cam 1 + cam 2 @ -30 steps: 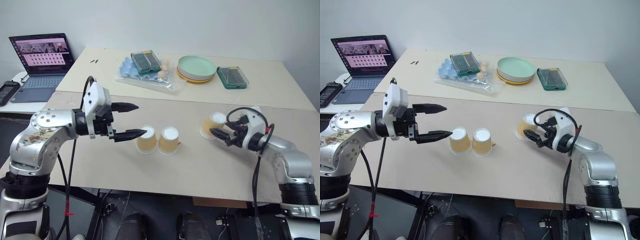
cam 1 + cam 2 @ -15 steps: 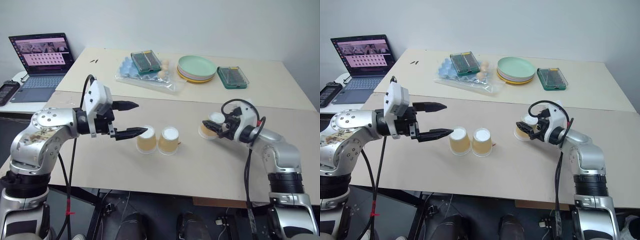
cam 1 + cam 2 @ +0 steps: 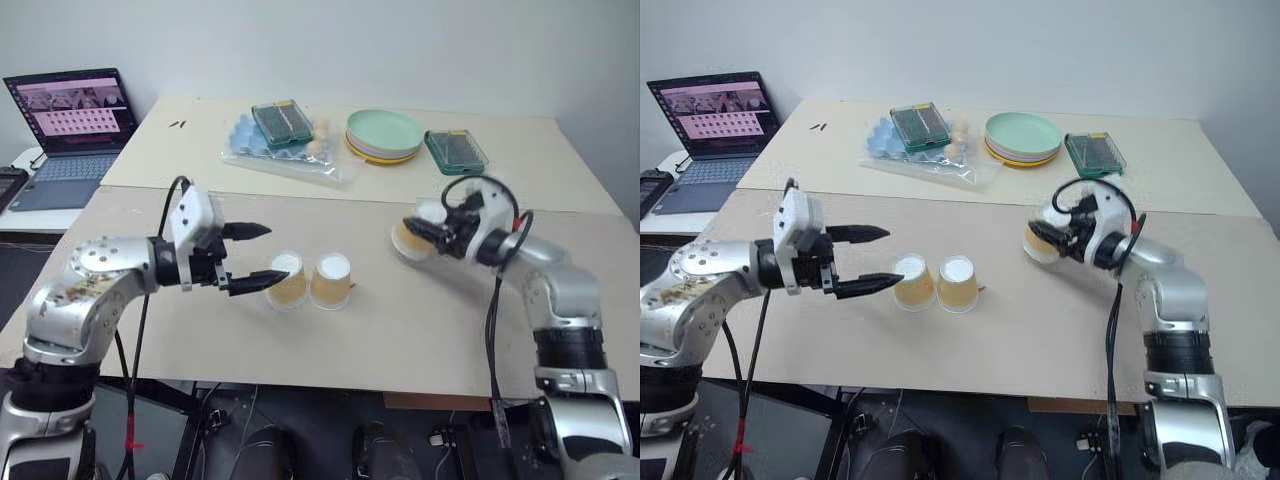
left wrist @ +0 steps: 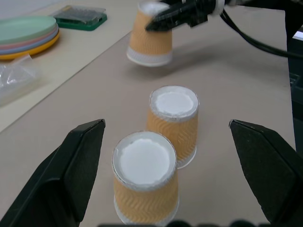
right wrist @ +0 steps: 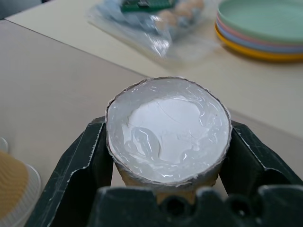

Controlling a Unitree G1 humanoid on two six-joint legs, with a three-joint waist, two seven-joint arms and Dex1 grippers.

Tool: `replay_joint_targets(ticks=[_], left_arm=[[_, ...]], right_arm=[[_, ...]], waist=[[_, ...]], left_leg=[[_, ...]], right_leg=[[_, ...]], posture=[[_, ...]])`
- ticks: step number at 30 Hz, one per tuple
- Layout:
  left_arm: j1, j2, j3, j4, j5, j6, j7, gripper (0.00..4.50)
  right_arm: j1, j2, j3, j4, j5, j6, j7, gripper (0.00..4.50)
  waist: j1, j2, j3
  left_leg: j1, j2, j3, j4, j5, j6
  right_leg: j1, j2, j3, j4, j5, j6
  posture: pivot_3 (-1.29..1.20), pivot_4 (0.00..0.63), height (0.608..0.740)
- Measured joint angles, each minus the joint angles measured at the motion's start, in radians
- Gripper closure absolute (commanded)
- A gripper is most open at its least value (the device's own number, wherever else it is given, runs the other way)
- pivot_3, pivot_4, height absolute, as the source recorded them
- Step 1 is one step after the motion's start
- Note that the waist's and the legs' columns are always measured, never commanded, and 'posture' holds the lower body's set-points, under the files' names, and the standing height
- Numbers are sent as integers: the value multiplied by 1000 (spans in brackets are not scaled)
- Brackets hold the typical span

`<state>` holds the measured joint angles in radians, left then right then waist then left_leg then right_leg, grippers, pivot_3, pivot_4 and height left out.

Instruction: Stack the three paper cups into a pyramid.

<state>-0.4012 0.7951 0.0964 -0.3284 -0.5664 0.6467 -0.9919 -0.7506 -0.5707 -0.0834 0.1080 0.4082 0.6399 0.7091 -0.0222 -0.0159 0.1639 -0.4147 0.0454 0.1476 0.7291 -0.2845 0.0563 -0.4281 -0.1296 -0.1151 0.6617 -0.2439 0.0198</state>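
Now the right gripper [image 5: 165, 189] is closed around one paper cup [image 5: 168, 130], holding it upside down above the beige table [image 3: 420, 330]; two other cups [image 3: 912, 283] [image 3: 957, 283] stand upside down, touching side by side, at the middle; the left gripper [image 3: 262, 256] hangs wide open just beside them, holding nothing.

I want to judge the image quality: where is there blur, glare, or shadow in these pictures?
Left wrist view: the held cup and the right gripper look soft, while the near cups are sharp. Right wrist view: the held cup's white base shows wet-looking glare, and the plates behind are out of focus. Head views: lighting is even, with soft shadows beside the cups.
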Motion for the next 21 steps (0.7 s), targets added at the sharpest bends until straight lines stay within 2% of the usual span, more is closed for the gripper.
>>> replay_joint_targets(ticks=[5, 11, 15, 21], left_arm=[[52, 9, 31, -16, 4, 0, 23, 0], [116, 29, 71, -63, -4, 4, 39, 0], [132, 29, 76, -78, -11, 8, 48, 0], [138, 29, 77, -97, -24, 11, 64, 0]], right_arm=[[-150, -4, 53, -8, 18, 32, 95, 1672], [-385, 35, 163, -60, 181, 228, 330, 1672], [-425, 41, 199, -52, 241, 323, 410, 1672], [-420, 44, 271, -39, 219, 345, 449, 1672]], waist=[[10, 0, 0], [8, 1, 1], [18, 0, 0], [13, 0, 0]], left_leg=[[-1, 0, 0, -1, 0, 0], [-2, 0, -1, -2, 0, 0], [-2, -1, -2, -2, 0, 1], [-2, -1, -2, -2, 0, 0]], right_leg=[[0, 0, -1, 0, 0, 0], [-1, 0, -3, 1, 0, 0], [2, -1, -6, 0, 0, -1], [1, -1, -5, 1, 0, -1]], posture=[[0, 150, 706], [0, 150, 706], [0, 150, 706], [0, 150, 706]])
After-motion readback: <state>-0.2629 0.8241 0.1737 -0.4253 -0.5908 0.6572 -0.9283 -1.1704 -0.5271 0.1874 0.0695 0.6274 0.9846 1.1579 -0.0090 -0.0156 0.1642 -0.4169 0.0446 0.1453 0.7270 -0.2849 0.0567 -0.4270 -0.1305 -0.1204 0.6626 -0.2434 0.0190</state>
